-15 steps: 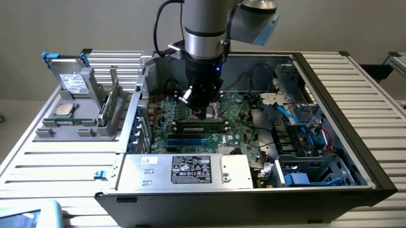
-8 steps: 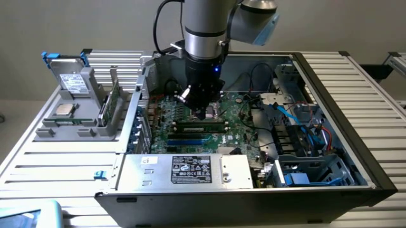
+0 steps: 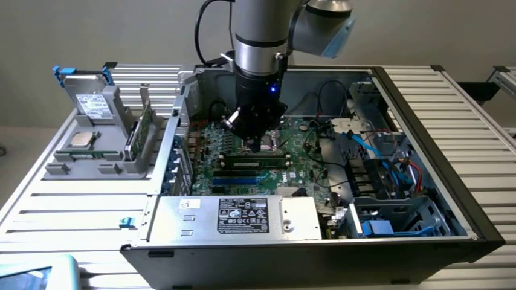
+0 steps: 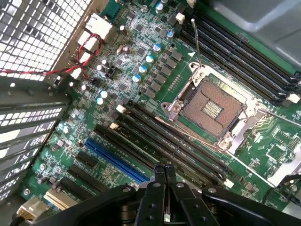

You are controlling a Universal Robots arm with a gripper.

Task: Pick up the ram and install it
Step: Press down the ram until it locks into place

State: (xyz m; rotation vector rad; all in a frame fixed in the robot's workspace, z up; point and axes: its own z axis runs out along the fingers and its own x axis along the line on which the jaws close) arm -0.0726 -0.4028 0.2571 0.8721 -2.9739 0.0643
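The tool (image 4: 164, 175) is seen with its black metal fingers pressed together and nothing between them, poised low over the motherboard (image 4: 141, 89) inside the open computer case (image 3: 419, 121). In the exterior view, a long narrow green strip with dark chips, taken to be the ram (image 3: 255, 161), lies along the black memory slots (image 4: 174, 141) just beneath the tool; whether it is fully latched cannot be told. If it is only half seated, uneven pressure could flex the thin board or tilt it in its slot. The bare CPU socket (image 4: 211, 108), with its fine gold contacts and raised steel frame, lies just beside the slots and could be damaged by a stray descent. Loose red wires (image 4: 87, 47) could be snagged.
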